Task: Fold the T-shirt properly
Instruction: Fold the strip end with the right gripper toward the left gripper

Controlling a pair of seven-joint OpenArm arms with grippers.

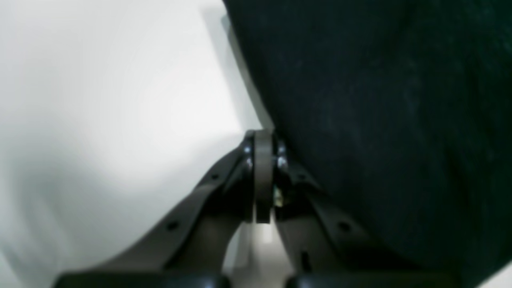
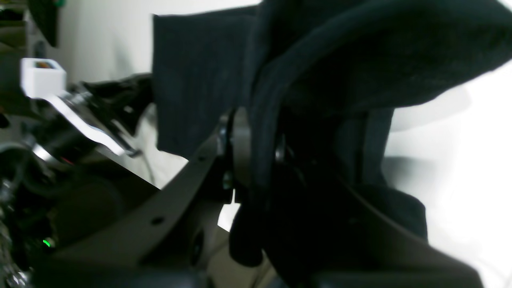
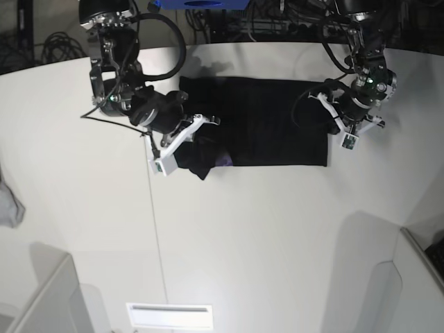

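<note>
T-shirt (image 3: 270, 121) lies spread across the upper centre of the white counter (image 3: 243, 236). Right tool (image 2: 256, 152) is clamped on bunched fabric at the shirt's left end. Left tool (image 1: 263, 160), fingers pressed together, hovers beside the shirt's right edge. Grey cloth (image 3: 8, 201) lies at far left.

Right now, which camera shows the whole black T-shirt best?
The base view: the T-shirt lies spread on the white table, most of it visible. The left wrist view shows only part of the shirt's edge; the right wrist view shows bunched cloth in the right gripper.

Right gripper (image 2: 262, 156) jaws clamp bunched T-shirt (image 2: 360, 60) fold — lifted.
</note>
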